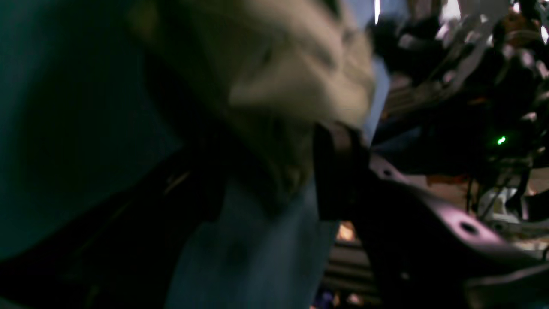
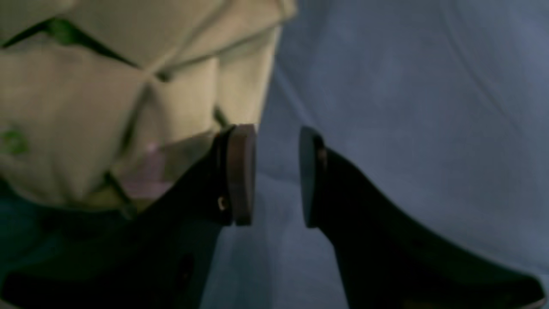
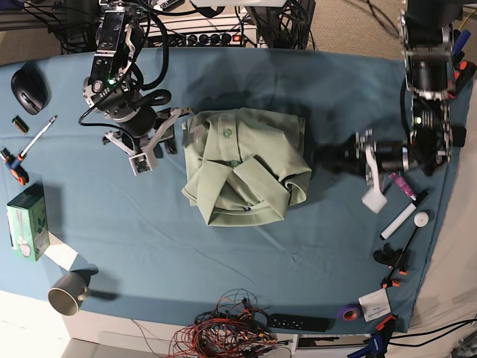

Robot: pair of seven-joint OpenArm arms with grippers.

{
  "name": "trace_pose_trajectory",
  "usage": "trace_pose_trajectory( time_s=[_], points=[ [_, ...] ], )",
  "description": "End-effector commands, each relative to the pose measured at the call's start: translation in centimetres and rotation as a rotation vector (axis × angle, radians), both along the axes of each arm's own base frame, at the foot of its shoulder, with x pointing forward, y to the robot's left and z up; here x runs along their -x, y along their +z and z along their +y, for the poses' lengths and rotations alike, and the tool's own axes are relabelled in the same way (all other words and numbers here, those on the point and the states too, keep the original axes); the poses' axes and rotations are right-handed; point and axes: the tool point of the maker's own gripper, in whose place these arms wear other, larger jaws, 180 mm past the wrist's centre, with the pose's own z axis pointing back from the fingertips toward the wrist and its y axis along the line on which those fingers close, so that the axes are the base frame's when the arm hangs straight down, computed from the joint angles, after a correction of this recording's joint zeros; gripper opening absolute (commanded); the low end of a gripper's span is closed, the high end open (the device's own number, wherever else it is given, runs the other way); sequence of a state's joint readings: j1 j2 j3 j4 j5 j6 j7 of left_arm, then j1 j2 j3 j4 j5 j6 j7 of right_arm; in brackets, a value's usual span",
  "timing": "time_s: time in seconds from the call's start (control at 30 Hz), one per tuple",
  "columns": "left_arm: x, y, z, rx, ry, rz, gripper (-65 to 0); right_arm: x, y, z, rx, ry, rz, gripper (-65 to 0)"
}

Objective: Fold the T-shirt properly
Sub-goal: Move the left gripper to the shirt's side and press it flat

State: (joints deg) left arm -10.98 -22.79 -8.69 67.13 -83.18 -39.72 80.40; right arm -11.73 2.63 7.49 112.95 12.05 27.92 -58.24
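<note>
The right fingers stand released, with a clear gap between the two pads and only blue cloth showing in it; the near pad sits just beside the edge of the T-shirt without pinching it. In the base view this arm hangs beside the shirt's collar side, toward the table's far left corner. The left fingers are a blur in their own wrist view: pale cloth lies beyond them, and they are part open and clear of it. From above, that arm reaches in from the table's right edge and ends near the shirt's right side. The T-shirt lies in a compact, roughly square bundle at the middle of the table, sleeves crossed on top, the lower corner a bit loose. The chief risk, as I judge it, is that either arm drags a fold open: a pad catching the hem on the way out would pull the bundle askew, and the loose lower flap looks the likeliest to spring apart.
</note>
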Motion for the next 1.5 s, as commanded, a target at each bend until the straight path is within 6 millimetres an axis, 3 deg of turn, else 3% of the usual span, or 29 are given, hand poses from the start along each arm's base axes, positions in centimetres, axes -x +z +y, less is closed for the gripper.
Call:
trace_pose_trajectory(
  time_s=[0.0,0.17,0.33,0.57,0.73,0.93,1.17,1.47],
  points=[
    [-0.8,1.3,0.5,0.017,0.012,-0.041,-32.7,-0.8,1.3,0.2,-0.009,0.008,-0.052,-46.9],
    [0.7,0.2,0.4,0.016,0.008,-0.007,-25.8,-0.8,1.2,0.1,-0.005,0.009,-0.051,-46.9],
    [1.1,0.7,-0.4,0.021,-0.008,-0.030,-25.4,-0.8,1.3,0.2,-0.007,0.009,-0.058,-46.9],
    [0.7,3.9,-4.4,0.092,-0.056,-0.147,-25.5,-0.8,1.2,0.1,-0.006,0.009,-0.054,-46.9],
    [0.7,4.5,-6.3,0.145,-0.060,-0.157,-25.5,0.2,0.2,0.4,0.000,0.041,-0.016,-46.9],
    [0.5,4.2,-5.8,0.120,-0.054,-0.158,-25.5,2.2,-3.1,0.5,-0.009,0.080,0.103,-46.9],
    [0.7,2.9,-4.2,0.043,-0.045,-0.146,-25.6,3.1,-3.0,1.7,-0.051,0.179,0.126,-46.9],
    [2.3,1.4,-4.2,0.051,-0.019,-0.097,-26.2,3.5,-2.5,3.2,-0.120,0.238,0.119,-46.9]
  ],
)
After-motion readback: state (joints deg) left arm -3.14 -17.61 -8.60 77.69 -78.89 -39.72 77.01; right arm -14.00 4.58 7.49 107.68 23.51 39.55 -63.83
